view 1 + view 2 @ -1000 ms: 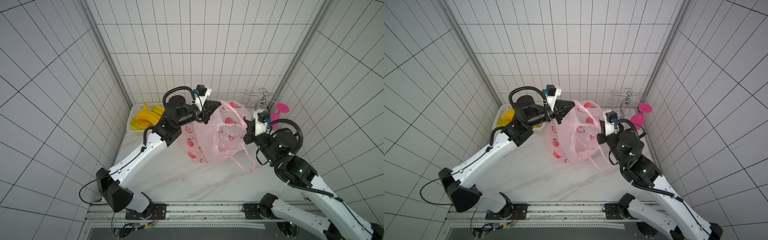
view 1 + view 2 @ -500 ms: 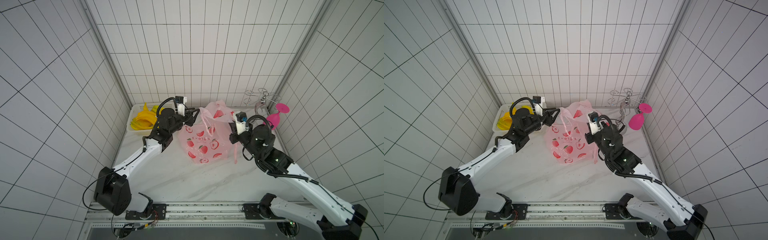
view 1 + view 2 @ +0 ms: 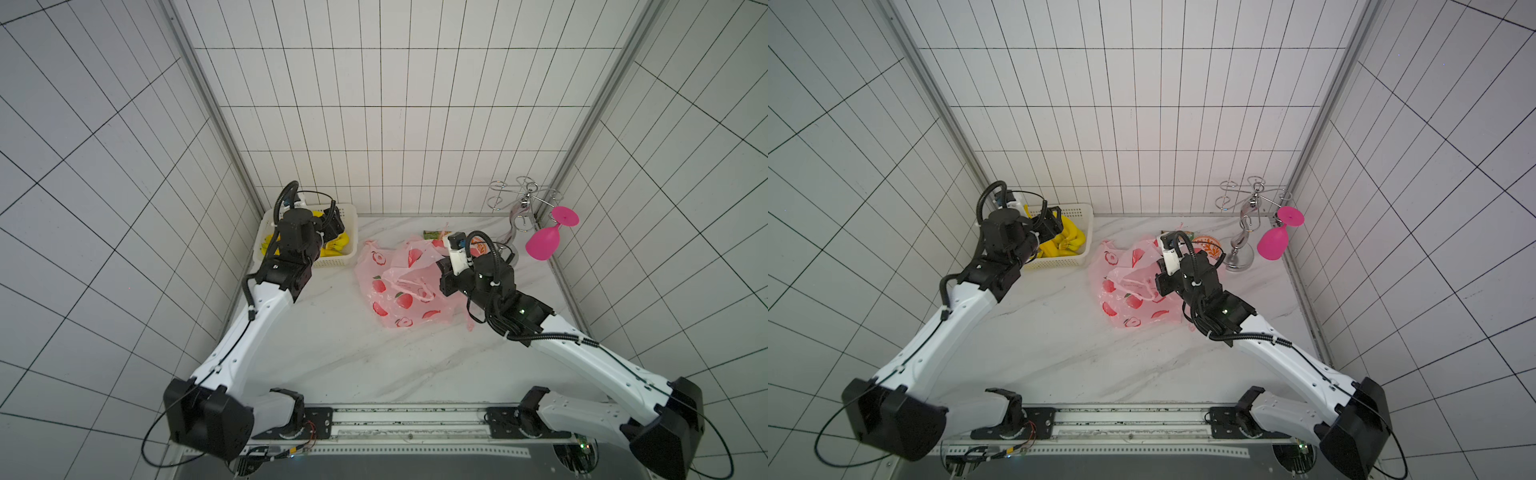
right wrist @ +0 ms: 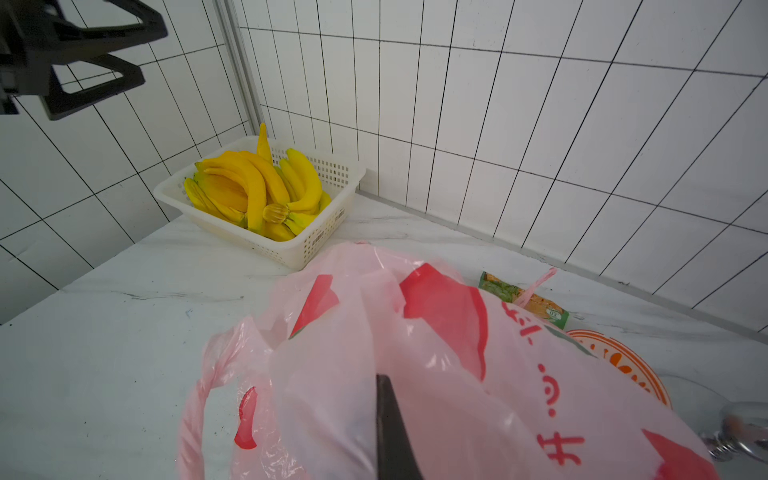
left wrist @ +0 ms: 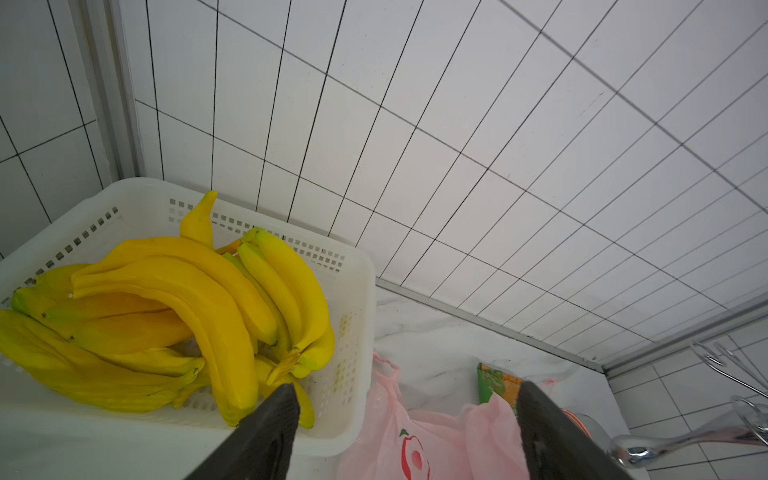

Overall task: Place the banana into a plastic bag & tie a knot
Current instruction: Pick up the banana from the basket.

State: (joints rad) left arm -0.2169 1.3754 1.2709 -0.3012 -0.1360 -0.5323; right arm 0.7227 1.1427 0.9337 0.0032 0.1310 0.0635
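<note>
We hold the bag with our right claw; our wide left claw must drop onto a banana below.

left pincer off bag, opened, swung over banana basket, bag slumped
</note>
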